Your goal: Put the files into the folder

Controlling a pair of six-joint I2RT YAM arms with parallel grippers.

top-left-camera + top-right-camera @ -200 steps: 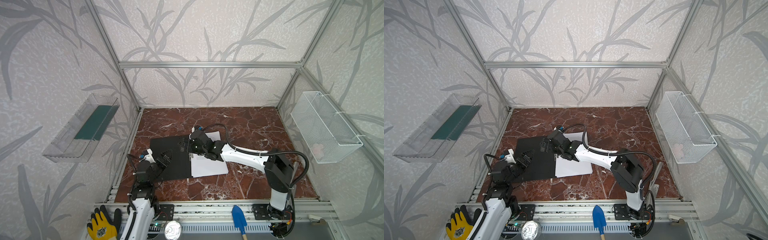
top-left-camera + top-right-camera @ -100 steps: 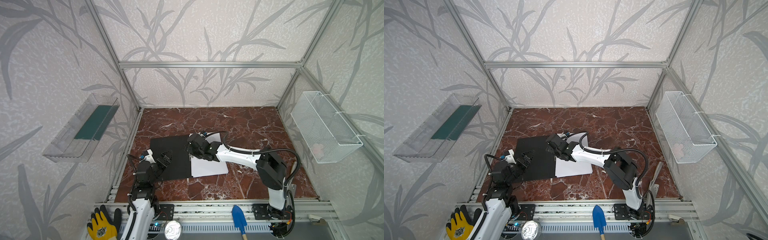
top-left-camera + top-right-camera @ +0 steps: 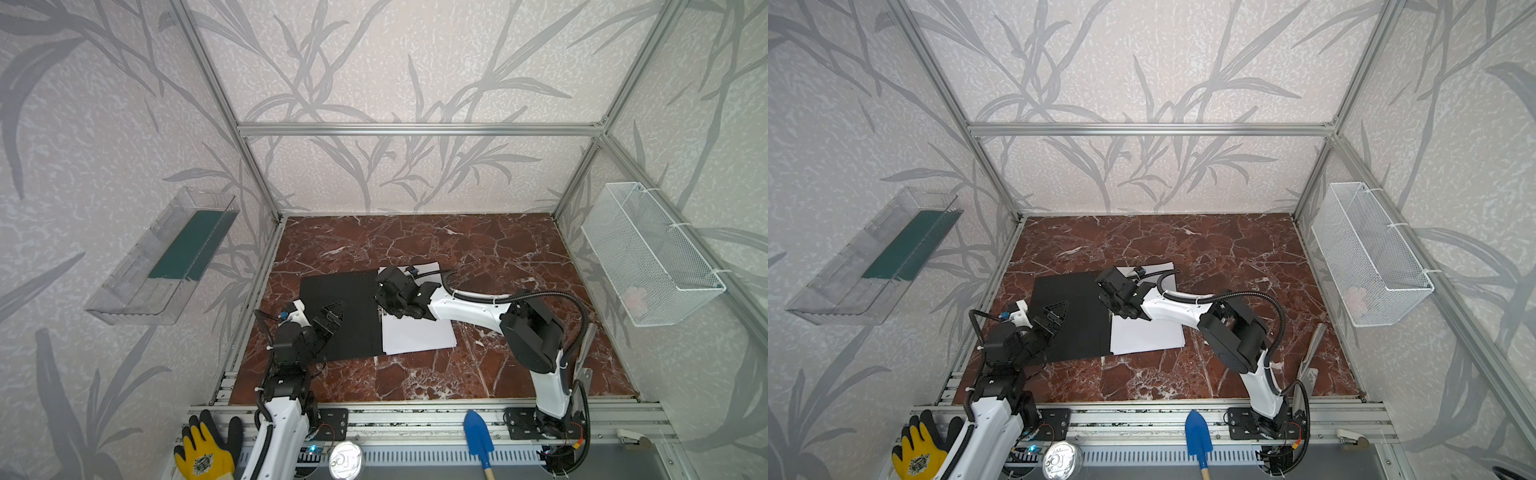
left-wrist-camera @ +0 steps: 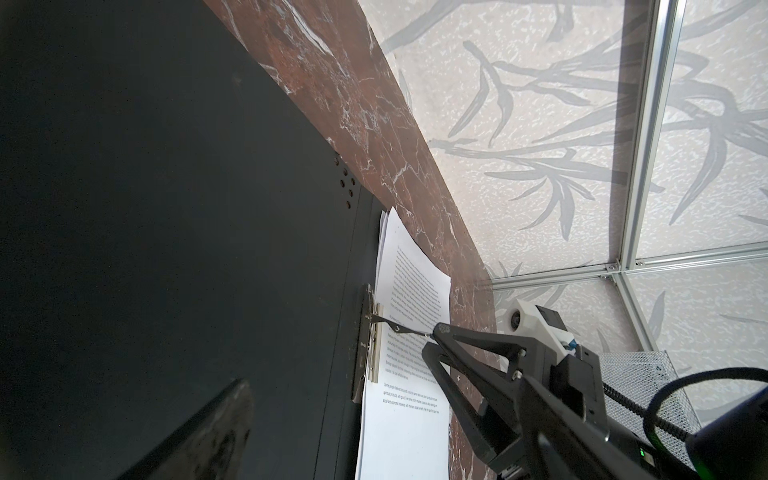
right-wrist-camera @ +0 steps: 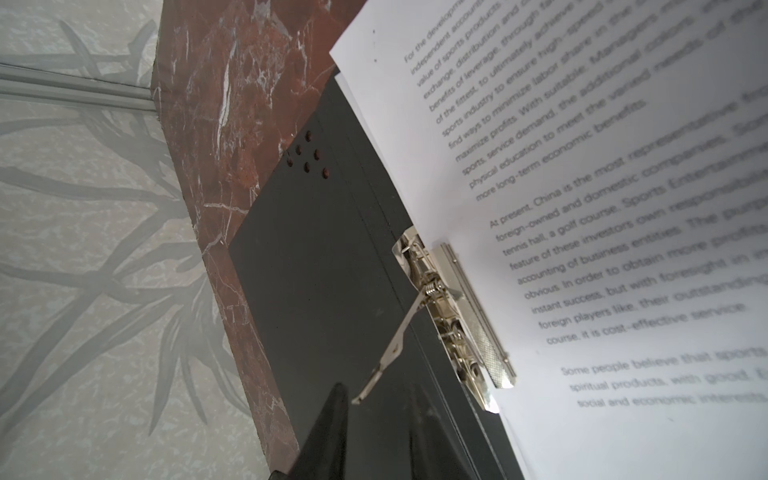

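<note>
folder point(image 3: 345, 291) clip lever point(image 5: 395, 340) shows only in wrist views, inside right gripper point(image 5: 374, 397), grip unclear; left gripper point(image 3: 330, 318) spread.

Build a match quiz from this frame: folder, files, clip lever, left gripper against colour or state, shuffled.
1. folder
2. files
3. clip lever
4. left gripper

A. white, printed with text
B. jaws wide apart
C. black, flat on the table
D. silver, raised at an angle

Pairs: 1-C, 2-A, 3-D, 4-B
</note>
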